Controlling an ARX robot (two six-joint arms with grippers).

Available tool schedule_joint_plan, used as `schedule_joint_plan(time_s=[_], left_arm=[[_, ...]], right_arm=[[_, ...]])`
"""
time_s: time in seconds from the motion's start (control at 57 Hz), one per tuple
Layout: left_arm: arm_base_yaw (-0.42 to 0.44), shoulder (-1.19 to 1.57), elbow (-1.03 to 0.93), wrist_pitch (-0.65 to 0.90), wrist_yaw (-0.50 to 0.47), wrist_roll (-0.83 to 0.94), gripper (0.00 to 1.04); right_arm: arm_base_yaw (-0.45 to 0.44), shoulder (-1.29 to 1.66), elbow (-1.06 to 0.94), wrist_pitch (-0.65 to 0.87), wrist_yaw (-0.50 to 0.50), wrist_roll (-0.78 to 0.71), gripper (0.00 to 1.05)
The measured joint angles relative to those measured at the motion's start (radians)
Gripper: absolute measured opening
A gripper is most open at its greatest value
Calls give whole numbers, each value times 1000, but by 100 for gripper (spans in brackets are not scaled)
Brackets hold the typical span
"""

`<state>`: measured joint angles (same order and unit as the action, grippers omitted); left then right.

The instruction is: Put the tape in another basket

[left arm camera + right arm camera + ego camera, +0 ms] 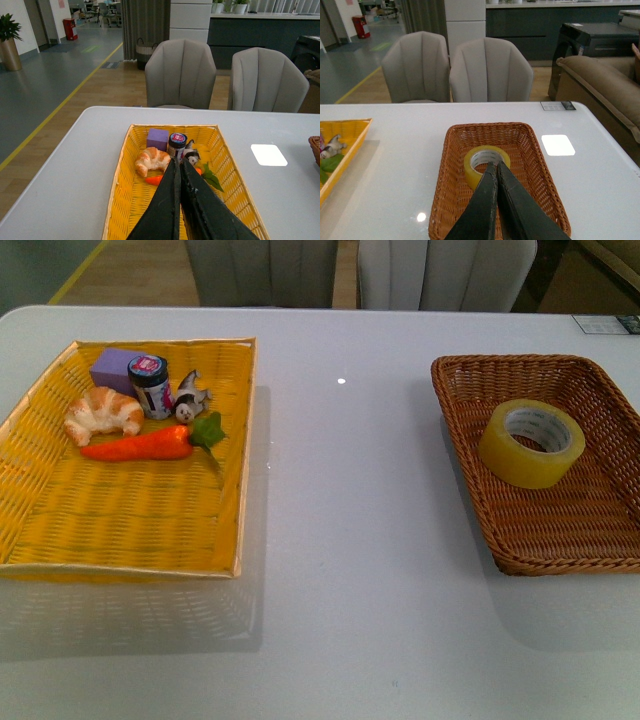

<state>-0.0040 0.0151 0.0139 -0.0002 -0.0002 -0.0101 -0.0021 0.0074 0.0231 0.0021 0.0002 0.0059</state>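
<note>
- The tape [532, 443] is lying flat in the brown basket [600, 560] at the right of the front view, its white core facing up, sitting nearer the basket's far left corner than its near edge.
- You are seeing the same roll [486, 165] in the right wrist view at lower centre, partly covered by the right gripper [494, 166], which is hanging above the basket [540, 175] with its dark fingers [515, 205] pressed together and gripping nothing.
- The left gripper [178, 162] is showing in the left wrist view at lower centre, its two fingers [205, 210] likewise lying closed against each other with nothing between them, over the yellow tray [125, 195].
- You are not seeing either arm in the front view.
- The yellow tray [120, 540] is taking up the left of the front view, well apart from the basket, with bare white table [350, 540] lying between them.
- In the tray's far part, a croissant [103, 411] is sitting just behind an orange carrot [150, 443] with green leaves, and a purple block [112, 367], a small dark jar [151, 385] with a pink lid and a small black-and-white figure [189, 397] are clustering beside them.
- Two grey chairs [455, 70] are standing behind the table's far edge in the right wrist view.
</note>
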Motion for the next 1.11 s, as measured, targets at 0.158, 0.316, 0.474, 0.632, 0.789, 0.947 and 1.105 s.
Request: schedule_joint_plan(time_s=[0.158, 0.316, 0.474, 0.632, 0.789, 0.947, 1.105], left_arm=[[0, 0, 0, 0, 0, 0, 2], [0, 0, 0, 0, 0, 0, 6], [0, 0, 0, 0, 0, 0, 35], [0, 0, 0, 0, 0, 0, 63], [0, 0, 0, 0, 0, 0, 91], [0, 0, 0, 0, 0, 2, 96], [0, 0, 0, 0, 0, 2, 96]], right_arm=[[0, -1, 0, 0, 0, -1, 21], [0, -1, 0, 0, 0, -1, 51], [0, -1, 0, 0, 0, -2, 80], [0, -1, 0, 0, 0, -1, 96], [0, -1, 0, 0, 0, -1, 96], [0, -1, 0, 0, 0, -1, 96], [0, -1, 0, 0, 0, -1, 96]])
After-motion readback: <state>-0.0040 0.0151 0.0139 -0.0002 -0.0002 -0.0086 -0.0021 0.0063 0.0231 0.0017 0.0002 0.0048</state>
